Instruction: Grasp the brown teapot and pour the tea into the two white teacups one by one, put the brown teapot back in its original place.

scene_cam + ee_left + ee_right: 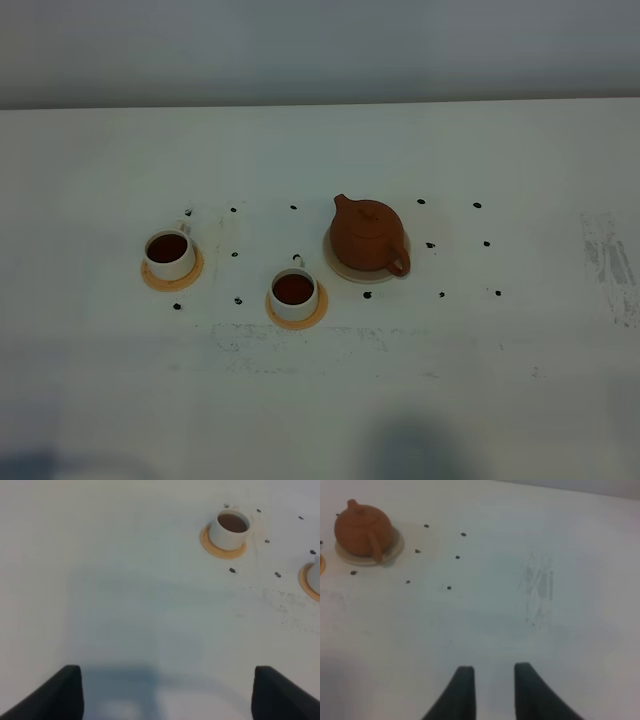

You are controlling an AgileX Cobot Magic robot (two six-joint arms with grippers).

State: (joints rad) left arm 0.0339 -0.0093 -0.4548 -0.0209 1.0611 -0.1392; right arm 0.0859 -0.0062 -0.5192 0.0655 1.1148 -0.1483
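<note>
On the white tabletop (pixel 520 380), the left pincer (pixel 166 692) hangs with its jaws wide, empty, well short of the nearer small white cylindrical teacup (pixel 170 254) on its orange-tan round coaster (pixel 172 272). The second white teacup (pixel 294 295) stands to its right; both show dark tea. Right again, the squat reddish-brown clay teapot (pixel 368 236) sits on its round cream-white saucer (pixel 340 268), handle toward the near right. The right pincer (pixel 493 682) is narrow, holding nothing, well apart from it. The task looks complete; retreating should keep both arms clear of the cups.
</note>
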